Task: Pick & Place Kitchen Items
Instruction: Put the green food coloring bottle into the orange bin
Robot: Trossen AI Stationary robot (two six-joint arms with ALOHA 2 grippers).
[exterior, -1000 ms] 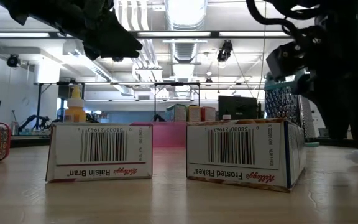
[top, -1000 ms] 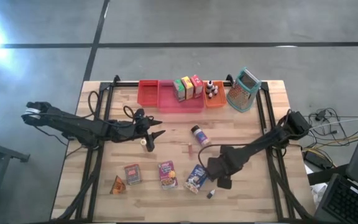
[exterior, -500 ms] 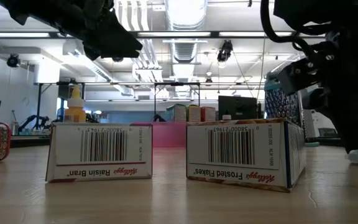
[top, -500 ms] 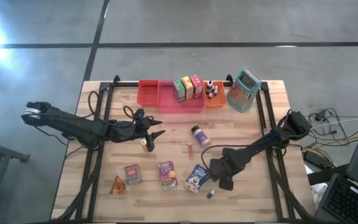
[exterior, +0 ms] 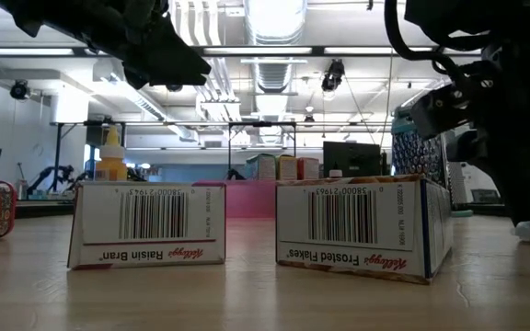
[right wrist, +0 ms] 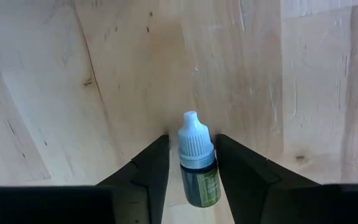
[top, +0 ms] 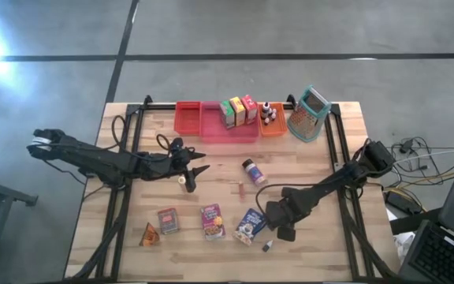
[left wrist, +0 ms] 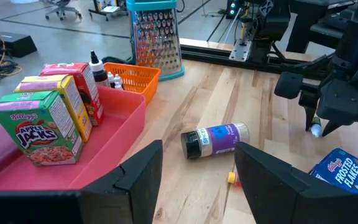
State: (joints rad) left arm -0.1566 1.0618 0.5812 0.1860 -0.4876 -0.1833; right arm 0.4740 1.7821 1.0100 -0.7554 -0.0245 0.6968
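- Dropper bottle (right wrist: 197,163), white-capped with a dark green label, lies on the wooden worktop (top: 321,252) at lower centre-right of the high view (top: 267,246), between the right gripper's fingers.
- Right gripper (right wrist: 191,163) points down over it; its two dark fingers (right wrist: 149,168) stand just either side of the bottle, narrowly parted, and whether they touch it cannot be told.
- Left gripper (top: 199,168) hangs over the worktop left of centre in the high view, fingers half apart and holding nothing; a small yellow-topped item (top: 183,180) sits just beside its tip.
- Frosted Flakes box (top: 249,225) lies just left of the right gripper; a Raisin Bran box (top: 212,220), a red box (top: 168,220) and an orange wedge (top: 149,234) run in a row toward the lower left.
- Spice jar (left wrist: 214,139) with a purple label lies on its side near the frame's centre in the left wrist view.
- Pink bin (top: 231,130) at upper centre of the high view holds three upright cereal boxes (top: 238,110); a red bin (top: 187,118) touches its left side, and an orange bin (top: 273,126) with a black-capped bottle and small white-capped bottles (top: 268,113) its right.
- Grater (top: 309,113) stands at the upper right.
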